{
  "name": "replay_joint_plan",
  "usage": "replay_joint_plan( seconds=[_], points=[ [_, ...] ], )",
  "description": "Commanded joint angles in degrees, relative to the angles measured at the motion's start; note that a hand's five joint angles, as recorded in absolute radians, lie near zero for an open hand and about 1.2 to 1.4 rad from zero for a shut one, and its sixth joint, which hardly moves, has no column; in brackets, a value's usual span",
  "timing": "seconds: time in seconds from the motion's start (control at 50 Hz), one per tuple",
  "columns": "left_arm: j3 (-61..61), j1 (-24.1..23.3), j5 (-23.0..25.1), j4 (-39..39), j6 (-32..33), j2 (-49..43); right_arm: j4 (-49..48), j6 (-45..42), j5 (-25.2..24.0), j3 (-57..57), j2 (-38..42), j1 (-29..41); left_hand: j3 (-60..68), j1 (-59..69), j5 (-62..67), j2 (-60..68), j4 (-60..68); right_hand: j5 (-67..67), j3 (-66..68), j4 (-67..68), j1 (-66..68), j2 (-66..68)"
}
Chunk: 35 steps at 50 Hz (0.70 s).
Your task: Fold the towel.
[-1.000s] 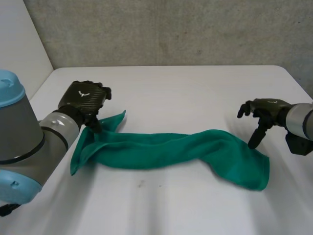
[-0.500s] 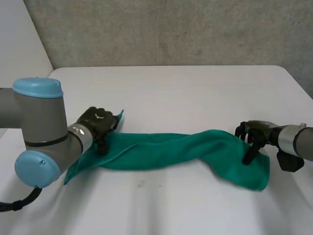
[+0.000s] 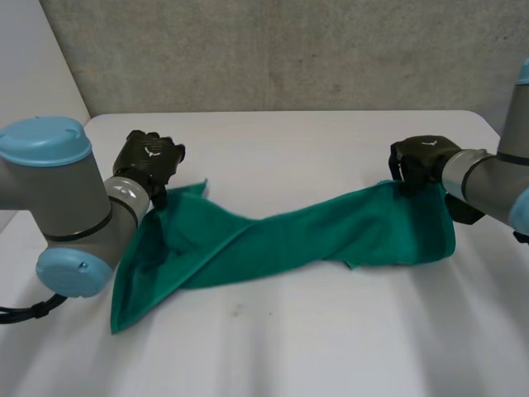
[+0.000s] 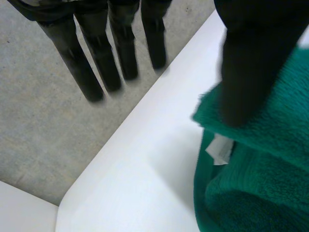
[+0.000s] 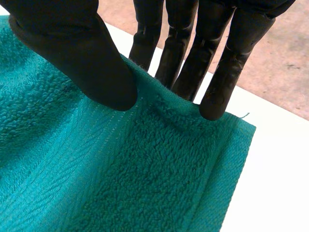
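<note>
- A green towel point(image 3: 289, 240) lay stretched and twisted between the two hands, its right end lifted above the white tabletop point(image 3: 314, 141).
- The left hand point(image 3: 149, 159) was at one corner of the towel. In its wrist view the thumb point(image 4: 246, 72) was over the folded cloth, while the fingers point(image 4: 96, 63) pointed straight out, clear of it.
- A small white tag point(image 4: 218, 149) showed at the towel's edge just under that thumb.
- At the left hand the cloth lay loose, with its lowest corner on the tabletop near the robot.
- The right hand point(image 3: 421, 161) pinched the opposite end along its edge, near a corner. The thumb lay on the near face and the fingers behind it.
- That end hung from the right hand as a flat panel.
</note>
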Motion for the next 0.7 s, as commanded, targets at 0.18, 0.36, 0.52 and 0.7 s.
replay_joint_plan(
  seconds=[0.18,0.36,0.52,0.7],
  points=[
    [-19.49,1.93,-0.63,-2.03,-2.06,17.03,-5.35,-1.40,1.42,14.43,-1.00,2.89,-18.59,-13.75,-18.47,-17.09,-18.25,13.58,12.50,11.89,23.41,12.35],
    [-30.48,2.46,-0.55,-5.02,-15.59,22.84,-8.08,-1.31,1.59,19.18,-3.20,2.89,-18.25,-13.40,-18.13,-16.74,-17.90,13.58,12.50,11.89,23.41,12.35],
    [-30.31,4.30,-0.28,-4.14,-19.29,15.03,-8.26,-1.31,1.50,20.58,-4.86,2.89,-9.85,-5.01,-9.73,-8.35,-9.51,13.58,12.50,11.89,23.41,12.35],
    [-25.04,5.79,-0.11,-2.83,-19.73,6.94,-8.34,-1.83,1.59,21.73,-6.36,2.89,34.71,39.55,34.83,36.21,35.05,13.58,12.50,11.89,23.41,12.35]
  ],
)
